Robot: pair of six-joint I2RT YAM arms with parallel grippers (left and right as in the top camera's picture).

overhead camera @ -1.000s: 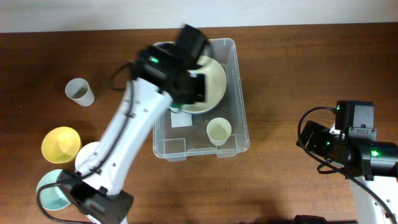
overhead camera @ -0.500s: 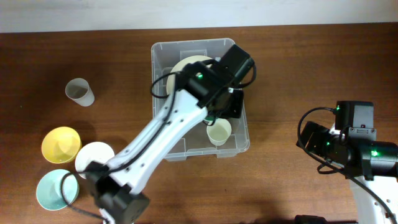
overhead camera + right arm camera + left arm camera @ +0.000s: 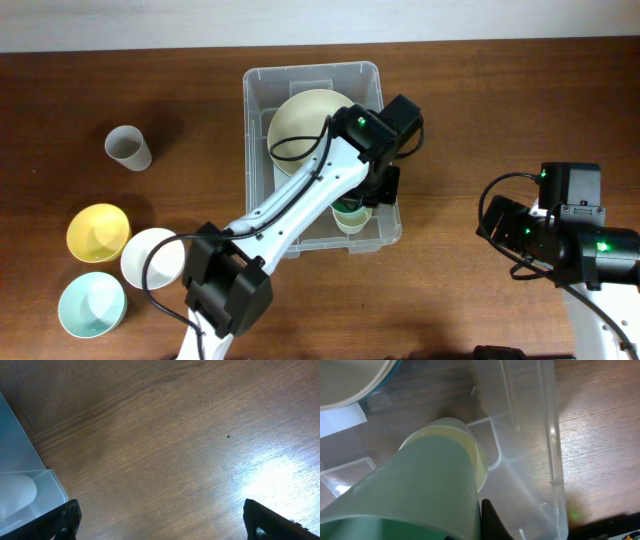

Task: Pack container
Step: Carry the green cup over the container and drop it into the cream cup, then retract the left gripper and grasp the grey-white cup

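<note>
The clear container (image 3: 312, 70) stands at the table's middle with a cream bowl (image 3: 305, 120) in its far half and a pale yellow cup (image 3: 352, 217) in its near right corner. My left gripper (image 3: 370, 195) hangs over that corner, shut on a green cup (image 3: 410, 490). In the left wrist view the green cup's end sits right at the pale yellow cup's rim (image 3: 479, 462). One dark fingertip (image 3: 489, 521) shows beside the cup; the other is hidden. My right gripper (image 3: 165, 530) stands open above bare wood, right of the container's corner (image 3: 22, 485).
Left of the container on the table are a grey cup (image 3: 128, 148), a yellow bowl (image 3: 97, 232), a white bowl (image 3: 150, 258) and a light blue bowl (image 3: 92, 305). The right arm (image 3: 560, 235) sits at the table's right side. A white label (image 3: 340, 420) lies on the container's base.
My left arm has swung right and nearer, from above the cream bowl to the container's near right corner, carrying the green cup. The right arm has not moved.
</note>
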